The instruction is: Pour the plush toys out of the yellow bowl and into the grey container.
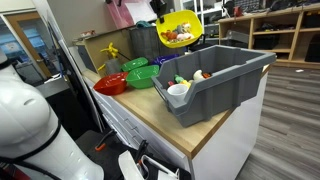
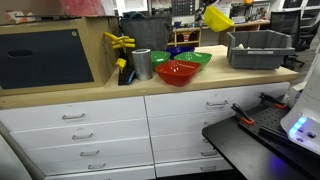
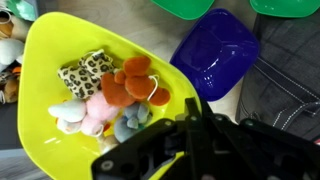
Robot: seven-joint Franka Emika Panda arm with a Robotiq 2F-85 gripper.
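Note:
The yellow bowl (image 1: 181, 31) hangs tilted in the air over the back of the grey container (image 1: 225, 82); both also show in an exterior view, the bowl (image 2: 217, 17) above the container (image 2: 258, 48). In the wrist view my gripper (image 3: 193, 122) is shut on the near rim of the yellow bowl (image 3: 60, 45). Several plush toys (image 3: 108, 95) in orange, pink, white, blue and leopard print lie in the bowl's bottom. The container holds a few toys (image 1: 202, 74) and a white cup (image 1: 178, 90).
On the wooden counter stand a red bowl (image 1: 110, 85), green bowls (image 1: 141, 72) and a blue bowl (image 3: 215, 55). A metal cup (image 2: 141, 64) and a yellow item (image 2: 120, 42) stand near the dark cabinet. Drawers run below the counter edge.

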